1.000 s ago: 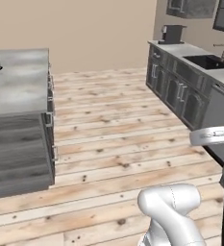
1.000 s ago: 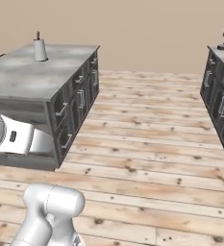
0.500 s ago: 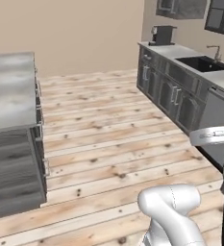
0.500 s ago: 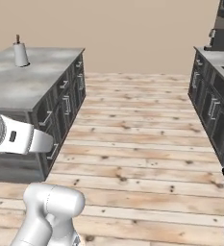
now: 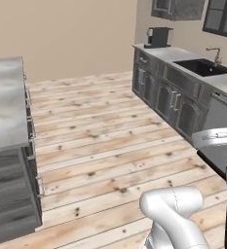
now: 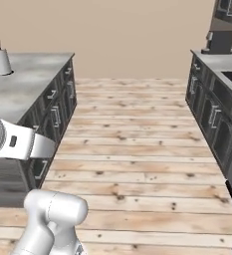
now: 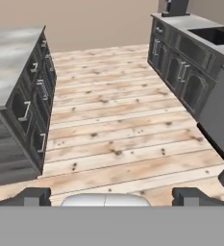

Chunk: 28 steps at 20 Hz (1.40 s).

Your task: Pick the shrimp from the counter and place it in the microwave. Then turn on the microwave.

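The step in hand is judged to be the drive toward the work place, since neither the shrimp nor the microwave is being shown and their whereabouts cannot be told from here. Nearest, in the hand view, the gripper (image 7: 111,197) is being held with its 2 finger tips standing wide apart, so the jaws are open and nothing is being carried. To do this step well, the arm is best being kept tucked and the jaws left open while the base is being turned, so that the cabinets on either side of the wooden floor (image 7: 118,120) are being cleared; searching should be aimed at the counter tops.

Farther out, the island counter (image 6: 23,89) is being seen on the left and the long counter (image 5: 183,53) with its sink (image 5: 202,67) on the right. The right base view is giving a paper-towel roll (image 6: 2,61) standing on the island's far part, which the left base view is cutting off. The left base view is showing the faucet (image 5: 213,52) and a dark coffee machine (image 5: 158,37) at the far end of the right counter, with a window (image 5: 223,18) above, more fully than the other 2 views.
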### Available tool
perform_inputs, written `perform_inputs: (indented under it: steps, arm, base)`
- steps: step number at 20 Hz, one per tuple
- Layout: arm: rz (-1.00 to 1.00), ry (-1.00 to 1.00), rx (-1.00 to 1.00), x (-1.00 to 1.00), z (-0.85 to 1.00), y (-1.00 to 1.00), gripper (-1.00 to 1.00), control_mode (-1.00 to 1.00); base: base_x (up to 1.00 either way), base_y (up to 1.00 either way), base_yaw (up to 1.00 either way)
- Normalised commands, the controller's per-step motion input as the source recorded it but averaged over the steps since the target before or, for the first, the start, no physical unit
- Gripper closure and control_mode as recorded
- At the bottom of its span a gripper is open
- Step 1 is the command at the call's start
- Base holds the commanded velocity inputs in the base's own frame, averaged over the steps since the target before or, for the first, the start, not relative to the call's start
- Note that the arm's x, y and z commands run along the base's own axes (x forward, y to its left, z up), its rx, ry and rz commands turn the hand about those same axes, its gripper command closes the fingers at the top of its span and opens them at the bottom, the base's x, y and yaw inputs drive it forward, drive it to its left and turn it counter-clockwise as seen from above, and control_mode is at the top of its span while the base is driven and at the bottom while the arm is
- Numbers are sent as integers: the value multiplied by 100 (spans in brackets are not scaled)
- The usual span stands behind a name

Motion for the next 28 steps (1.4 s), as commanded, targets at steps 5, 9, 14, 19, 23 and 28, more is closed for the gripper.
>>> perform_inputs:
  steps: [5,9,14,19,23,28]
  arm:
    - [0,0,0,0,0,0,-100,100]
    - [0,0,0,0,0,0,-100,100]
    - [0,0,0,0,0,0,-100,100]
    - [0,0,0,0,0,0,-100,100]
    - [0,0,0,0,0,0,-100,100]
    - [0,0,0,0,0,0,-100,100]
  base:
    - [59,1,-16]
    - [59,1,-17]
    - [58,0,-19]
    - [47,0,-33]
    - [30,0,-59]
    - [20,0,-74]
